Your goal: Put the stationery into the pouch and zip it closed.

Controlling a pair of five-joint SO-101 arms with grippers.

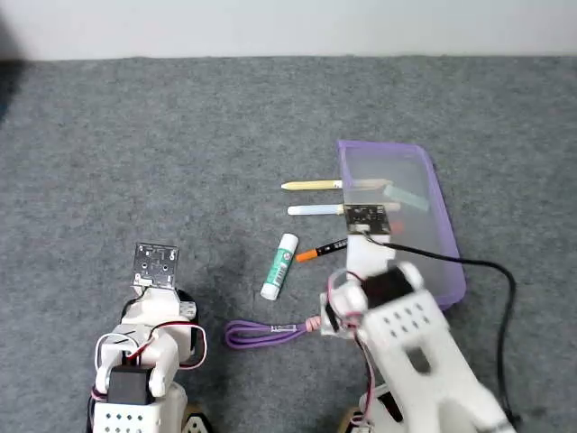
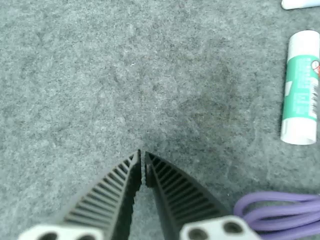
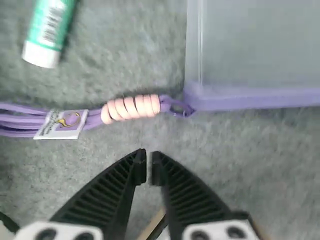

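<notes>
Right gripper (image 3: 148, 162) pressed together, empty, beside purple pouch (image 1: 442, 212); yellow pen (image 1: 311, 185) seemingly half inside.

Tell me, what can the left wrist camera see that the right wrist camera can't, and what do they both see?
Left wrist view alone: the left claw, shut over bare carpet, plus what looks like a pale pen end at the picture's edge. Right wrist view alone: the right claw, shut, a corner of the purple pouch, the strap's pink beads, and a little tag on the strap. Both: the green-and-white glue stick, the purple strap and the grey carpet.
</notes>
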